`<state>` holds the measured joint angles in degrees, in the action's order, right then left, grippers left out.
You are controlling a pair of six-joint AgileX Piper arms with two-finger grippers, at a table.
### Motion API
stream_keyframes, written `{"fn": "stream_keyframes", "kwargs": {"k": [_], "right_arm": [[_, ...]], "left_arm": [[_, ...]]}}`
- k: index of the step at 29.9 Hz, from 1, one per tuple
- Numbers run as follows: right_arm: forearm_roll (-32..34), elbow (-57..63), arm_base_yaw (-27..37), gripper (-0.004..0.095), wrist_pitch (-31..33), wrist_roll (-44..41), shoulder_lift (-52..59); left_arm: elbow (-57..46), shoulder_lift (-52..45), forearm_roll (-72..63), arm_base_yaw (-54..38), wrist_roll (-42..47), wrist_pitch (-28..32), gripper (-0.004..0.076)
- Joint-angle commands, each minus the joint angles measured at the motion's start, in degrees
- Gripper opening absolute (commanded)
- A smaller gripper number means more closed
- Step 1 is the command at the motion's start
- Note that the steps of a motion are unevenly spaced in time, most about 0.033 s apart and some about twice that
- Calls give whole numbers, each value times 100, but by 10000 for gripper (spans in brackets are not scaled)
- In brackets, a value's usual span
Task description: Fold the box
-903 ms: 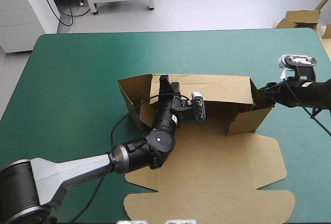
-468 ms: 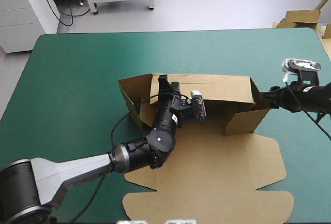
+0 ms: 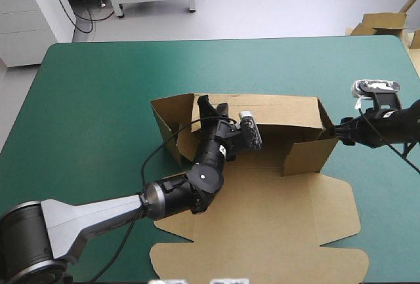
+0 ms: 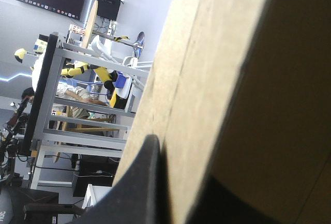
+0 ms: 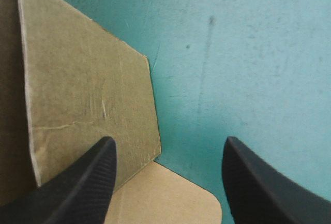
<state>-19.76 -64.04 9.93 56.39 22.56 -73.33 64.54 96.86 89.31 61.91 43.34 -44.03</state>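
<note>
Brown box (image 3: 262, 192) wall is sitting clamped in my left gripper (image 3: 210, 107); my right gripper (image 5: 165, 182) is hovering, fingers wide apart, beside its right end.

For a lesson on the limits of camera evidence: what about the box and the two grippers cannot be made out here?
Left wrist view: the box wall fills about its right half, hiding the tray's inside and one side of the left gripper.
High view: the left arm covers part of the near wall; the lid is cut off at the bottom edge.
Right wrist view: whether the right gripper touches the end flap is unclear.
</note>
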Motion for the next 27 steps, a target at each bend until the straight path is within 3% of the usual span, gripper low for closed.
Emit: {"fn": "stream_keyframes", "kwargs": {"k": [1,7,18,22,27], "right_arm": [[-525,21,12,551,-105,306,107],[-568,198,12,551,175,462,183],[-1498,1103,12,551,179,1748,368],[-1712,1299,1,551,-126,2469,405],[-1801,1312,1,551,-967,3052,370]], "left_arm": [[-5,-81,-791,-8,361,202,-8],[-5,-81,-791,-8,361,202,-8],[-5,-81,-791,-8,327,202,-8],[-5,-81,-791,-8,239,216,-8],[-5,-81,-791,-8,184,216,-8]]}}
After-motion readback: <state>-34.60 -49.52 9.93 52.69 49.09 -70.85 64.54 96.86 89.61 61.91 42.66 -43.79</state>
